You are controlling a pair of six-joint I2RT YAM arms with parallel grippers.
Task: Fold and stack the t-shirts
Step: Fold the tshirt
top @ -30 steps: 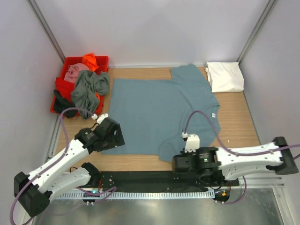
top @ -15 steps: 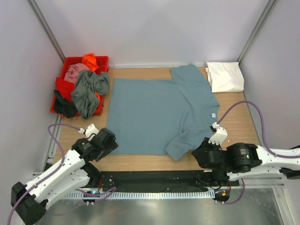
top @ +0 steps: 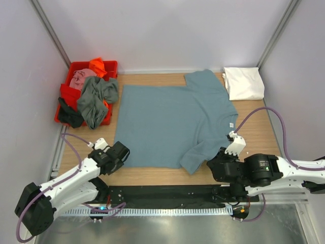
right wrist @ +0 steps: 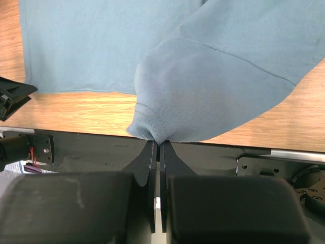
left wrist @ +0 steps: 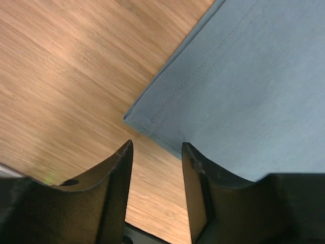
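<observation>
A dusty teal-blue t-shirt (top: 170,114) lies spread flat on the wooden table, with a small white label (top: 231,125) at its right side. My right gripper (top: 207,165) is shut on the shirt's near sleeve (right wrist: 203,86), pinching a bunched fold at the table's near edge (right wrist: 158,142). My left gripper (top: 122,152) sits at the shirt's near-left corner (left wrist: 133,119). Its jaws are open, with bare wood between them (left wrist: 155,150) and the corner just ahead of the tips. A folded white t-shirt (top: 244,84) lies at the back right.
A red tub (top: 65,94) at the back left holds grey-green (top: 96,99), pink (top: 80,77) and orange (top: 97,65) shirts, with a dark item hanging over its near side. A black base rail (top: 167,195) runs along the near edge. Walls close in on both sides.
My left gripper came down toward me to the shirt's near-left corner, and its jaws narrowed. My right gripper lifted the sleeve higher and carried it a little to the right.
</observation>
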